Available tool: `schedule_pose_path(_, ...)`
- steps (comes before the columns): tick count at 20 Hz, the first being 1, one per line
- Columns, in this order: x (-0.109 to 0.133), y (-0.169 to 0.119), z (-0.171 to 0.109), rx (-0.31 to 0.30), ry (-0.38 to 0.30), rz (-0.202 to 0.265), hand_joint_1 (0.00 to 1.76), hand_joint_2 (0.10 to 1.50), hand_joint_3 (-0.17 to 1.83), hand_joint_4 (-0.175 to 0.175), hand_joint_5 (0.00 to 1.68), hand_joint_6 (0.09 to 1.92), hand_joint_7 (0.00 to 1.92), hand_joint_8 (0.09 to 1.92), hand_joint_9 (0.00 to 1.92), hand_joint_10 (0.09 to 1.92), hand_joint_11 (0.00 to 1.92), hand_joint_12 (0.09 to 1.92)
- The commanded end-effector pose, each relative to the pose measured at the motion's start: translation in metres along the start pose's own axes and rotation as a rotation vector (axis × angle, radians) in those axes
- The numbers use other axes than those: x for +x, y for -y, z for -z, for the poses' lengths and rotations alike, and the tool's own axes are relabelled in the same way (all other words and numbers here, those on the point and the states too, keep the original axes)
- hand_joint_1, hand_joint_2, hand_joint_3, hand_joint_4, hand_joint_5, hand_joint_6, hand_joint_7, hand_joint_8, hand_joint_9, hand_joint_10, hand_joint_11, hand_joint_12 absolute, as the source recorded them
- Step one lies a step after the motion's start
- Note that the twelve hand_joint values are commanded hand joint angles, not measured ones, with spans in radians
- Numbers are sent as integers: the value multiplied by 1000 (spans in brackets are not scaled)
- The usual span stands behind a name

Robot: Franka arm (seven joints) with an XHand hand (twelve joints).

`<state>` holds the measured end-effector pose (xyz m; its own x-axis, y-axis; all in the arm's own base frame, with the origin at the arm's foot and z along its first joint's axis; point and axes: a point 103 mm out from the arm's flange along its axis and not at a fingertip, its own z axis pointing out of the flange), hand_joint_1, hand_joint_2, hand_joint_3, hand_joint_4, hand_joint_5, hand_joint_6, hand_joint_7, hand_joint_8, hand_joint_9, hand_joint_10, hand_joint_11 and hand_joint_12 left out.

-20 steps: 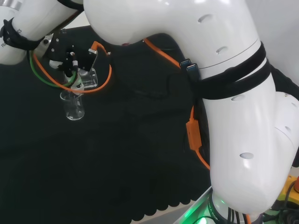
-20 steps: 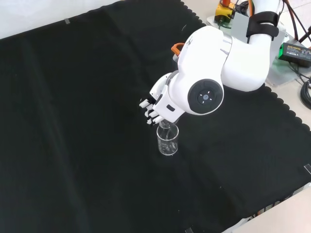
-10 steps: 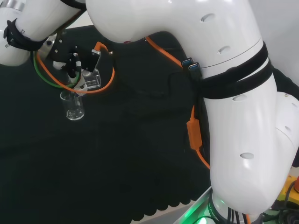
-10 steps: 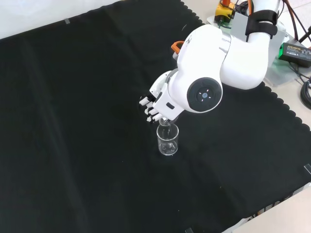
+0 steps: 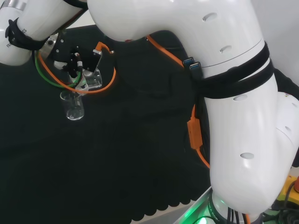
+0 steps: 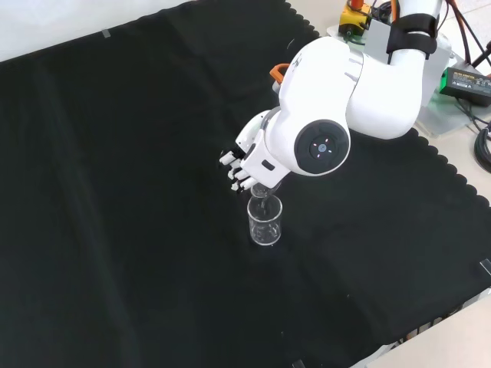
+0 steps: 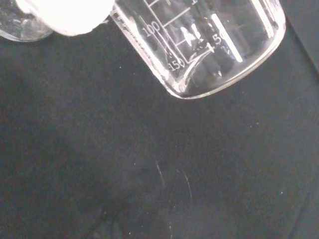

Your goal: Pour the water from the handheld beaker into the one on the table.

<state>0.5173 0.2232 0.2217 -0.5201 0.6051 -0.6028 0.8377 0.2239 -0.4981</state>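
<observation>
Black cloth [image 6: 115, 192] covers the bench. Front view: hand [image 6: 244, 165], fingers curled round the tilted handheld beaker [image 5: 89, 79], just above the upright table beaker [image 6: 265, 221] near centre. Wrist view: graduated wall, rounded base; contents cannot be told.

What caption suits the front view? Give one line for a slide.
Hand tips a held beaker over the beaker on the cloth.
</observation>
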Motion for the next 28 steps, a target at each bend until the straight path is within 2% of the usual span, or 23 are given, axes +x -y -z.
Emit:
schedule_pose_path(1,2,-2,13,7,20,-7,1255,1193,-175,-128,860,1148,1124,995,1139,1113,967,915)
schedule_pose_path(4,4,-3,18,11,26,-8,1255,1193,-175,-128,861,1148,1124,995,1138,1113,964,913)
schedule_pose_path(14,-4,0,5,12,15,-13,1255,1193,-175,-127,861,1147,1125,993,1138,1111,964,913)
schedule_pose_path(28,4,-2,23,29,42,-15,1255,1192,-175,-128,862,1147,1126,990,1139,1109,964,913)
